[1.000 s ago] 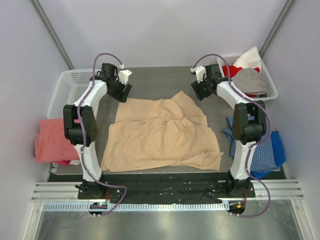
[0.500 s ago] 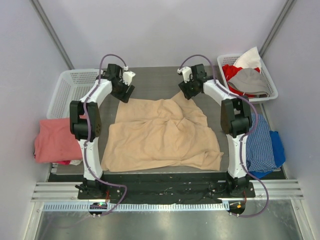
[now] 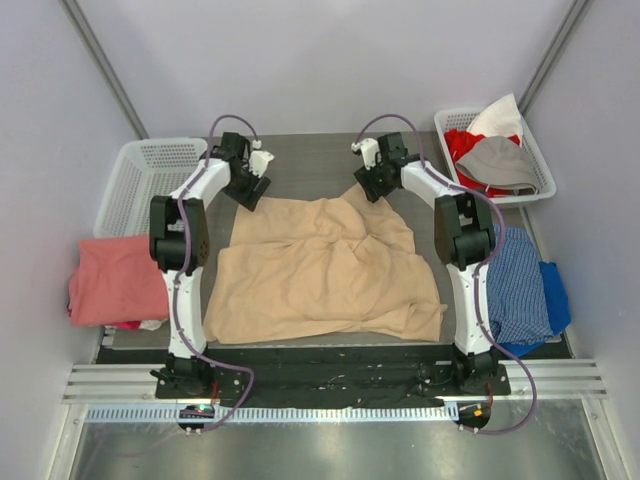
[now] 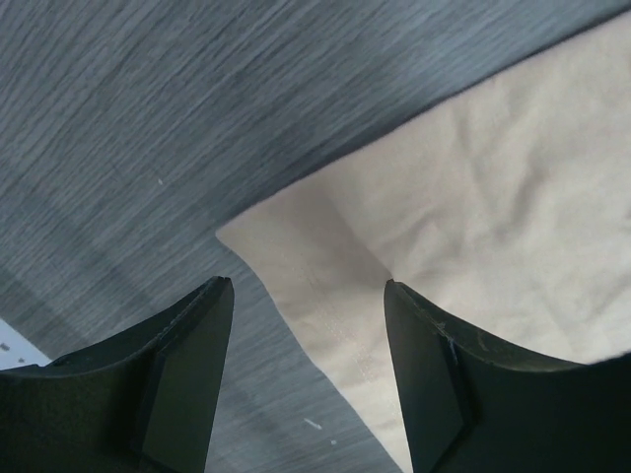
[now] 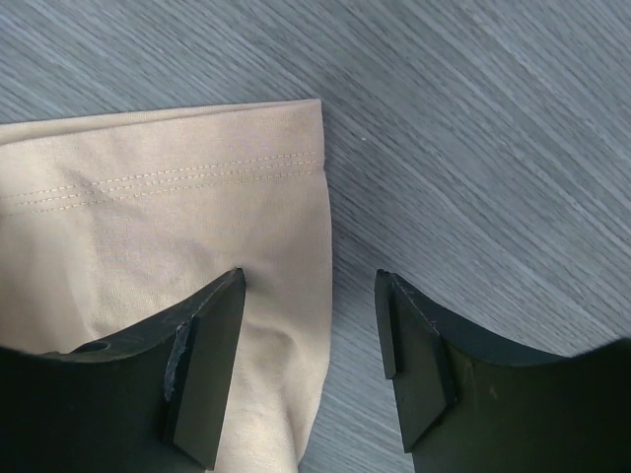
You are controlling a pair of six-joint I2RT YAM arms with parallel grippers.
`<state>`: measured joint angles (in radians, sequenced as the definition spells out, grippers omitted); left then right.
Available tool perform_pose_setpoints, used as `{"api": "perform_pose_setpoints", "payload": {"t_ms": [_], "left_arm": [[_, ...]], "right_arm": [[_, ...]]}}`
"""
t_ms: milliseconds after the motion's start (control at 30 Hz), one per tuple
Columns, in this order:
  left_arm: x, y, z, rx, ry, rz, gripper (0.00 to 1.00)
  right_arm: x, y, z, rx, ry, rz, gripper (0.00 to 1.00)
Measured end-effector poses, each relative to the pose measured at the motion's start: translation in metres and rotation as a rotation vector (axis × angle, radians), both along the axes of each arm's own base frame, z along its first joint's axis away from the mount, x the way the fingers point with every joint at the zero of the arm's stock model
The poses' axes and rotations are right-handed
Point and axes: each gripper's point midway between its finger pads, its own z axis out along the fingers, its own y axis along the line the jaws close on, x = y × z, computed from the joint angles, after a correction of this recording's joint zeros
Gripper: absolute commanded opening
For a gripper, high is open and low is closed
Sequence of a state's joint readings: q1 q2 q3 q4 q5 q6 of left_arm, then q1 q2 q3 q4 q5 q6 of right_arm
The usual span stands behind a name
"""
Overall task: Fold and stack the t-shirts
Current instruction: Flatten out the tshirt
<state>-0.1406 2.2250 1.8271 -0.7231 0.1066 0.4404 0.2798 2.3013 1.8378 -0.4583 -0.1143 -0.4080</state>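
Observation:
A large tan t-shirt [image 3: 320,265] lies rumpled on the grey table. My left gripper [image 3: 243,193] is open just above its far left corner; in the left wrist view that corner [image 4: 296,251] sits between my spread fingers [image 4: 187,365]. My right gripper [image 3: 366,190] is open above the shirt's far right corner; in the right wrist view a stitched hem edge [image 5: 286,197] lies between the fingers [image 5: 207,355]. A salmon-pink t-shirt [image 3: 105,280] lies folded off the table's left side.
A white empty basket [image 3: 140,180] stands at the back left. A white basket [image 3: 500,150] with red, grey and white clothes stands at the back right. Blue checked cloth [image 3: 520,290] lies by the right arm.
Both grippers have moved down toward the tan shirt's far corners. The shirt has not moved.

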Motion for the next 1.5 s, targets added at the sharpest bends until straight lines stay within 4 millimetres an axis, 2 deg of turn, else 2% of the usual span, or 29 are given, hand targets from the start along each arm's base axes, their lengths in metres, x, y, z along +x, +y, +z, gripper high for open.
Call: {"api": "perform_pose_setpoints", "payload": {"t_ms": [133,467,700,833,1067,1300,1500], "left_arm": [[0.007,0.002,-0.014,0.032,0.017,-0.008,0.67],[0.029,0.013,-0.010,0.137,-0.027,-0.012,0.66],[0.054,0.025,-0.007,0.220,-0.078,0.018,0.65],[0.073,0.032,-0.005,0.261,-0.118,0.044,0.63],[0.095,0.044,-0.002,0.328,-0.179,0.091,0.61],[0.116,0.053,0.002,0.371,-0.264,0.149,0.61],[0.126,0.056,0.003,0.374,-0.311,0.179,0.61]], "right_arm": [[0.004,0.000,0.000,-0.007,-0.009,-0.004,0.63],[0.019,-0.010,0.003,-0.087,-0.058,-0.030,0.62],[0.048,-0.032,0.008,-0.161,-0.127,-0.110,0.62],[0.066,-0.052,0.010,-0.202,-0.161,-0.165,0.61],[0.094,-0.085,0.013,-0.258,-0.217,-0.248,0.61],[0.114,-0.098,0.017,-0.294,-0.270,-0.289,0.62],[0.125,-0.104,0.022,-0.326,-0.318,-0.310,0.62]]}}
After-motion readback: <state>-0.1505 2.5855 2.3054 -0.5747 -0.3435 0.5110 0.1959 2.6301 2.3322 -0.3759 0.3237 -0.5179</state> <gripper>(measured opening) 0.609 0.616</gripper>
